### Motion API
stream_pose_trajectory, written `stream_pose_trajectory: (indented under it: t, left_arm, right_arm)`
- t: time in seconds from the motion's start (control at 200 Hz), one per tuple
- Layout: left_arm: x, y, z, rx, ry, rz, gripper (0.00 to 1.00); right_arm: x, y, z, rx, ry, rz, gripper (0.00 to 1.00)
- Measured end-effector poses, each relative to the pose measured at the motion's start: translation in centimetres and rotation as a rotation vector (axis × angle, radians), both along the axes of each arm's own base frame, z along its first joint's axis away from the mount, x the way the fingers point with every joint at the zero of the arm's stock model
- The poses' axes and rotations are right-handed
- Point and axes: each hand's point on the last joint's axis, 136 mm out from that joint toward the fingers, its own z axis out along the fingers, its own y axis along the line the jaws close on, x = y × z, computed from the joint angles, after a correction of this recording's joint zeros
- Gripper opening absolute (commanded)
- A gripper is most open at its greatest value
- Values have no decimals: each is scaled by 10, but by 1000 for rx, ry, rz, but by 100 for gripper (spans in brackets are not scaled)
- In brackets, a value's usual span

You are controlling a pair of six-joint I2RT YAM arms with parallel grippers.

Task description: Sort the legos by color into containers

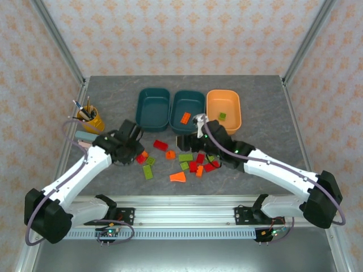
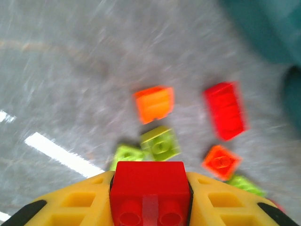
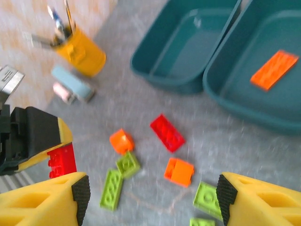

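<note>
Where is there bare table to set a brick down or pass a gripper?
Bare: the table strip behind the trays, the stretch right of the orange tray, and the gap between the pen cup and the left teal tray, which holds nothing. Crowded: the loose bricks in front of the trays.

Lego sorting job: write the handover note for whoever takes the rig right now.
Left claw: shut on a red brick, beside the loose bricks.
Right claw: open, holding nothing, above the loose bricks.
Done: one orange plate in the middle teal tray, one green brick in the orange tray. Left teal tray holds no brick.
Left: drop the red brick, probably in the left teal tray. Then sort the red, orange and green loose bricks and the orange wedge, scattered on the table in front of the trays.
</note>
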Motion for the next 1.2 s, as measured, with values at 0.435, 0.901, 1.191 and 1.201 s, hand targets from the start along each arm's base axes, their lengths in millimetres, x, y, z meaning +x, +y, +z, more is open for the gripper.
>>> stream_pose_trajectory:
  t: [0.435,0.901,1.191,1.201]
  left_arm:
    - [186,-35,19,180,14,-252,39]
    - [257,-27,-96,264,188,-345,46]
    - [257,-27,-100,264,201,-354,64]
    - [257,-27,-100,264,201,-354,65]
  right_arm:
    - [85,-53,48,251,0,-361,73]
    - [85,-76,30,235,95,-457,73]
    - [71,-98,15,156,147,-506,73]
    - [71,-99,14,152,150,-508,73]
